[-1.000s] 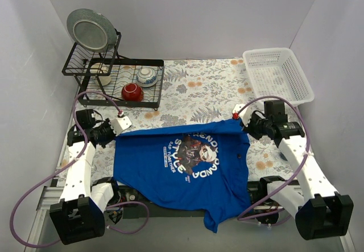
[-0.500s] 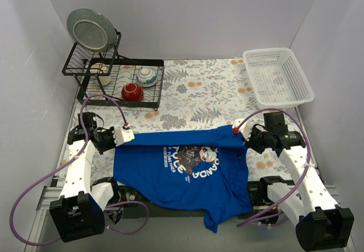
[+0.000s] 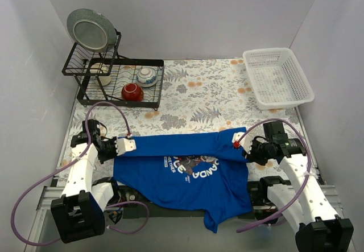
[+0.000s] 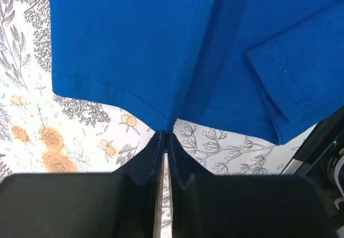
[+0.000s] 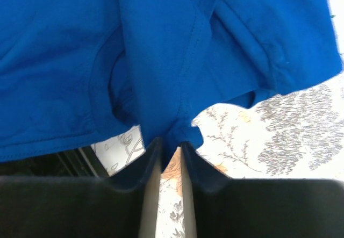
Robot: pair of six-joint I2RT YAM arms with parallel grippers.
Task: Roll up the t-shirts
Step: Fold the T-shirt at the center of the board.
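— On the floral surface (image 3: 216, 93), across its near part: the blue t-shirt (image 3: 187, 175), folded over along the far edge, draped off the near edge.
— Soft and light, by the look. No stiffness; likely to sag and slide between holds.
— And the left fingers (image 4: 144, 165)?
— Clenched on the fold's left corner, right at the stitched hem.
— And the right fingers (image 5: 141, 168)?
— Loosening on the right corner, cloth bunched above. Best held at both ends of the fold, kept taut.
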